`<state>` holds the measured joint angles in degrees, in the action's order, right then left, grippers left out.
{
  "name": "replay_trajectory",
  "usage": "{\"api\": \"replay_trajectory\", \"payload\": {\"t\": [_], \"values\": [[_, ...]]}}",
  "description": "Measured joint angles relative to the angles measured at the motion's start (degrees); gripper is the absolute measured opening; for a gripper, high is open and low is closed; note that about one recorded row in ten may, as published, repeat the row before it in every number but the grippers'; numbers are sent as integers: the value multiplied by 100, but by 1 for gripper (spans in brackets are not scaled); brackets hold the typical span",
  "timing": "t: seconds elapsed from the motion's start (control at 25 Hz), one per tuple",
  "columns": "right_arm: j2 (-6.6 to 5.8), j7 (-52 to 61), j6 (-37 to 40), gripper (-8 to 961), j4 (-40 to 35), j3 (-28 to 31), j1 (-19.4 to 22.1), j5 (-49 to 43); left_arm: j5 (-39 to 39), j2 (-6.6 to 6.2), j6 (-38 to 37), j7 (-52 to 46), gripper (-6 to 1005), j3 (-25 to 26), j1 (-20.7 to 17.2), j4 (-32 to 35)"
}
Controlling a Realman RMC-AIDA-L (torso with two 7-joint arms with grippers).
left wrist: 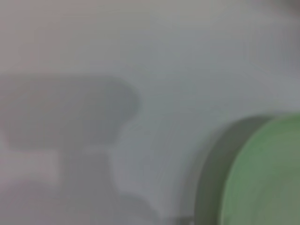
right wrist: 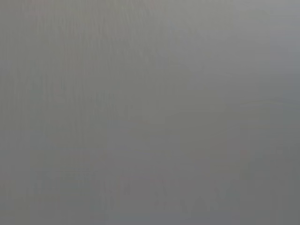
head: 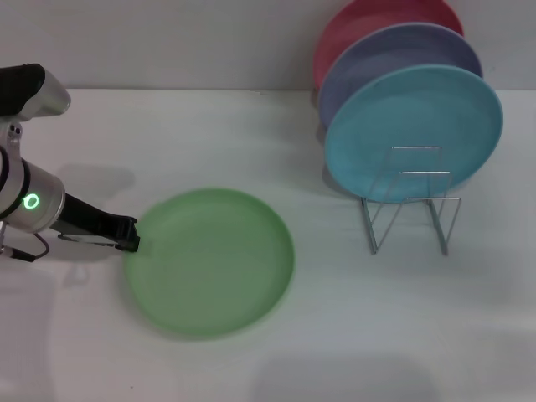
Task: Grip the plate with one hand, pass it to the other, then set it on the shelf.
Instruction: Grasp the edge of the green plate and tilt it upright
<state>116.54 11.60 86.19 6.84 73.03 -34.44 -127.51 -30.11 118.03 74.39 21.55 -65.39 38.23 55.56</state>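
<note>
The light-green plate (head: 209,261) lies flat on the white table, left of centre in the head view. My left gripper (head: 130,236), on a silver arm with a green light, reaches in from the left and sits at the plate's left rim. The left wrist view shows a part of the plate's edge (left wrist: 267,178) over the table. The silver wire rack (head: 410,205) stands at the right, with its front loops bare. My right gripper is out of view, and the right wrist view shows only plain grey.
A light-blue plate (head: 414,130), a lavender plate (head: 394,59) and a red plate (head: 368,21) stand upright in the back slots of the rack. The white table (head: 377,335) stretches in front of the plate and rack.
</note>
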Motion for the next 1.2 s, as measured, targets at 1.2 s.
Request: {"api": "replay_trajectory", "payload": {"t": [1.2], "values": [[0, 0, -4, 632, 3, 0, -27, 7, -50, 0, -179, 190, 30, -83, -74, 255]]}}
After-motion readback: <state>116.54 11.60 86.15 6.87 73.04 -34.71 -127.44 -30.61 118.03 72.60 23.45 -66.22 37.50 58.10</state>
